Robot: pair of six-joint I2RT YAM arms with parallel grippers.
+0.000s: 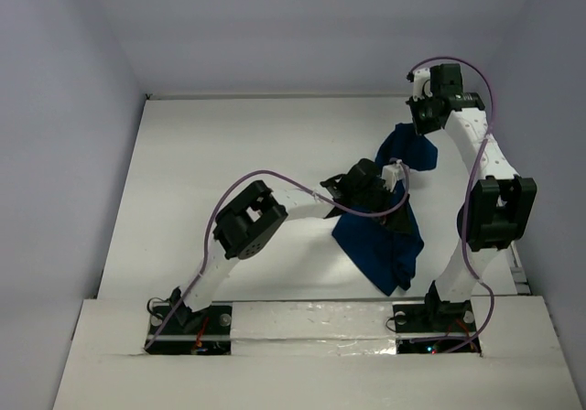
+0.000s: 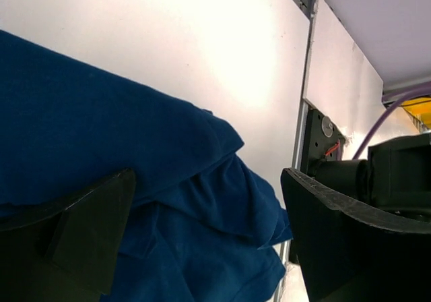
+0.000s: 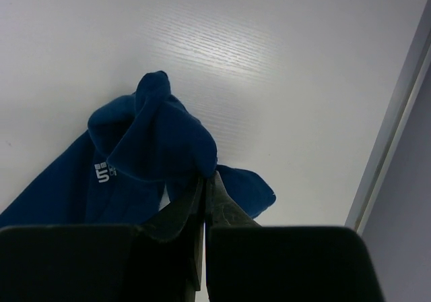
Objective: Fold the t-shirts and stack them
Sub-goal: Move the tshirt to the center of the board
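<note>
One dark navy t-shirt lies crumpled right of the table's centre, stretched from the near side up toward the far right. My right gripper is shut on its far end and holds that end raised; in the right wrist view the jaws meet on a bunched fold of the cloth, with a small white print showing to their left. My left gripper hovers over the shirt's middle. In the left wrist view it is wide open, with folds of the shirt beneath and between its fingers.
The white table has a back wall edge at the far side and a metal rail along its right edge. Purple cables loop over both arms. The right arm's base stands on the near side of the left gripper.
</note>
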